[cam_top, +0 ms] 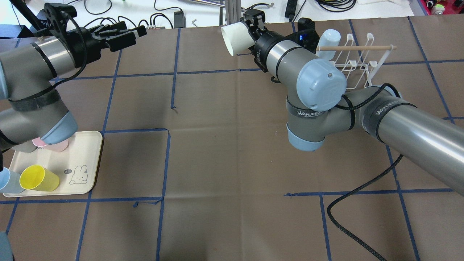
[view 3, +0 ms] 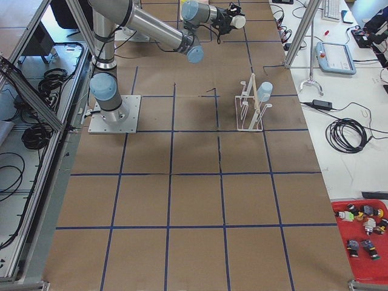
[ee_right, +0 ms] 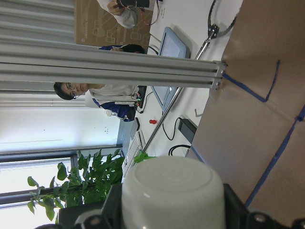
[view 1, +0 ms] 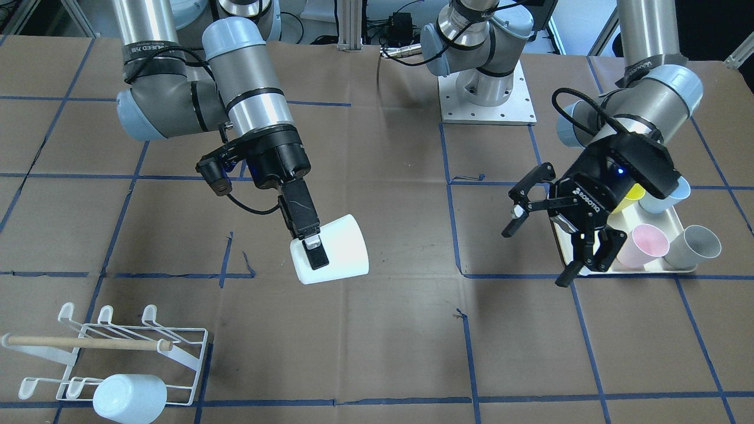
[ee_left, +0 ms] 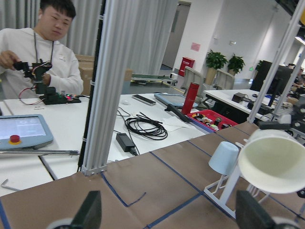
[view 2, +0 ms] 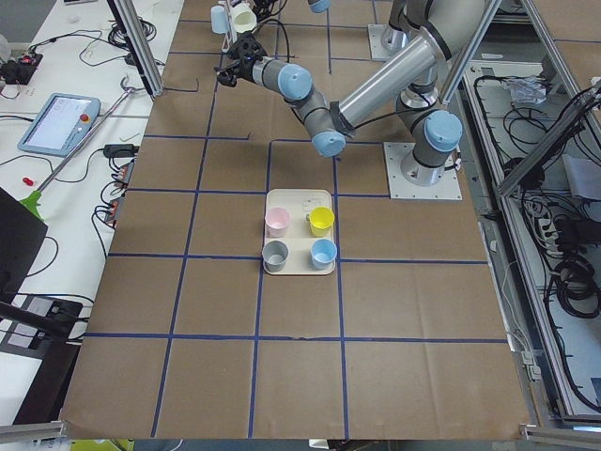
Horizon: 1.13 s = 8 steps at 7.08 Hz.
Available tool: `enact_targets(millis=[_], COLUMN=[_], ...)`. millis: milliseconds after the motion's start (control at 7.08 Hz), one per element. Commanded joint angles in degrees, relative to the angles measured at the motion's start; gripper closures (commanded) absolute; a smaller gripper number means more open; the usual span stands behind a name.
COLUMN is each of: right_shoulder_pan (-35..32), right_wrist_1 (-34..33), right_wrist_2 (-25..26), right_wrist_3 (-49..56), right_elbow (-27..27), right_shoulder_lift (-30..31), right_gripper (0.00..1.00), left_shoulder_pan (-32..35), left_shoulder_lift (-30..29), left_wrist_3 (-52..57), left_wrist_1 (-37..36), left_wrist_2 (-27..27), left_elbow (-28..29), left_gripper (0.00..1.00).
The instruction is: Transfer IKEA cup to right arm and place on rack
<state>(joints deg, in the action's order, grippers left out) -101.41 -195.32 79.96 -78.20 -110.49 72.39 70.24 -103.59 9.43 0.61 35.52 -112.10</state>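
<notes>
My right gripper (view 1: 321, 253) is shut on a white cup (view 1: 333, 250) and holds it tilted above the table's middle. In the overhead view the gripper (cam_top: 250, 30) holds the cup (cam_top: 235, 38) with its mouth towards the left arm. The right wrist view shows the cup's base (ee_right: 171, 200) between the fingers. The white wire rack (view 1: 118, 353) with a wooden dowel stands apart from the cup and carries a pale blue cup (view 1: 129, 397). My left gripper (view 1: 535, 257) is open and empty, hanging well clear of the tray. It also shows open in the overhead view (cam_top: 134, 30).
A cream tray (cam_top: 87, 159) with a rabbit drawing holds yellow (cam_top: 38, 178), pink (view 1: 642, 244), blue (view 1: 662, 197) and grey (view 1: 695, 246) cups. An aluminium post (ee_left: 112, 86) stands at the table's far edge, with operators' desks behind it. Blue tape lines cross the brown table.
</notes>
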Motion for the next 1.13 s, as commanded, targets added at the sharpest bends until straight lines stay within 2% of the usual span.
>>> enact_targets(millis=[0, 141, 424, 565, 707, 848, 989], right_shoulder_pan=[5.3, 7.6, 13.0, 15.7, 19.0, 22.5, 24.9], right_wrist_1=[-1.7, -2.7, -2.8, -2.9, -2.8, -2.9, -3.0], right_wrist_2=[0.0, 0.1, 0.5, 0.6, 0.4, -0.2, -0.3], right_wrist_3=[16.4, 24.2, 38.1, 44.3, 52.9, 59.9, 64.9], right_elbow=[-0.2, -0.4, -0.3, -0.2, -0.1, 0.2, 0.5], right_shoulder_lift=[0.0, -0.1, -0.5, -0.5, -0.7, -0.8, -1.1], right_gripper=[0.81, 0.82, 0.89, 0.9, 0.9, 0.9, 0.91], left_shoulder_pan=[4.8, 9.1, 12.8, 13.8, 14.4, 14.9, 15.6], left_shoulder_lift=[0.8, 1.3, 1.7, 2.2, 3.3, 4.1, 5.0], left_wrist_3=[-2.4, -2.4, -2.6, -2.9, -5.6, -8.4, -8.6], left_wrist_1=[14.7, 27.1, 53.3, 67.0, 77.9, 83.8, 84.3], left_wrist_2=[19.4, 33.0, 48.4, 52.0, 52.1, 52.0, 51.8], left_elbow=[6.3, 9.9, 19.2, 24.2, 28.1, 29.7, 28.8], left_gripper=[0.01, 0.01, 0.01, 0.01, 0.01, 0.01, 0.01])
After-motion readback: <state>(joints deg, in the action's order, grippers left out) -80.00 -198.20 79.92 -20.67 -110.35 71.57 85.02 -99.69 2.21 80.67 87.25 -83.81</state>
